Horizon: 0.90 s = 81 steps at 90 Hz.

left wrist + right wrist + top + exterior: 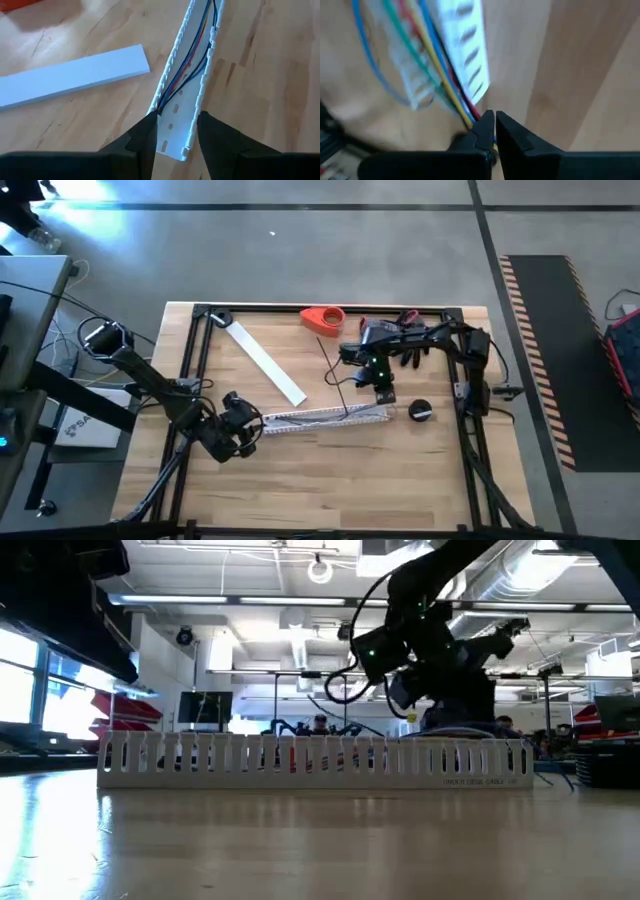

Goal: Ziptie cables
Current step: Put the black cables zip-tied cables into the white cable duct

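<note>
A white slotted channel [320,416] lies lengthwise across the table's middle, and it stands on its base in the low view [300,760]. Thin coloured cables [186,62] run along inside it. The dark loop [335,375] beside it is my right arm's own cable. My left gripper [245,423] is at the channel's left end, shut across it. My right gripper [384,395] hangs over the channel's right end, shut on nothing, above the cables [435,65] where they come out of the channel [465,45]. My left gripper [176,125] has the channel's left end between its two fingers, one finger on each outer side wall [199,107]. The fingers lie along the channel, coming from the table's left, slanting down. The channel rests flat on the table. My right gripper [494,120] is shut and empty above the bundle of yellow, red and blue cables [472,114], just past the channel's right end. The fingers come from above, pointing down. The cables run beneath the fingers back into the channel.
A flat white strip [265,363] lies slanted at the far left. A red object [322,318] sits at the far edge, and a round black object [420,412] lies right of the channel. A black frame [195,350] borders the table. Bare wood lies along the near side.
</note>
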Tool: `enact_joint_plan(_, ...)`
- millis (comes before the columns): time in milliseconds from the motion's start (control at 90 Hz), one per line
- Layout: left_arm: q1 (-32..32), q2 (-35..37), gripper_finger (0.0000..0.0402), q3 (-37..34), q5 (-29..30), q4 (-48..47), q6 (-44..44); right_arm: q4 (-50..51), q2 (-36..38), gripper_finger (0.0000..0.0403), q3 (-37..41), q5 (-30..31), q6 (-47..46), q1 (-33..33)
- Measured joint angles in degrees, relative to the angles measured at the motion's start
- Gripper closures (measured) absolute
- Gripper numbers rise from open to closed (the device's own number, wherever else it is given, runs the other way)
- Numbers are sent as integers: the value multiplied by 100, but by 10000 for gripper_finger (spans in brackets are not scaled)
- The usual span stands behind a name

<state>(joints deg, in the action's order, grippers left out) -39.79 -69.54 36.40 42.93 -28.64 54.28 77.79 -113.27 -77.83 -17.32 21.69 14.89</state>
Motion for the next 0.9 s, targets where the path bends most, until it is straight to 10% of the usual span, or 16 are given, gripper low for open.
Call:
enact_joint_plan(589, -2, -2, 282, -2, 12, -9, -52, 384, 78, 403, 44, 860, -814, -969)
enact_joint_plan(900, -73, -2, 282, -2, -30, 23, -44, -1396, 2080, 403, 1003, 1215, -2266, -1476)
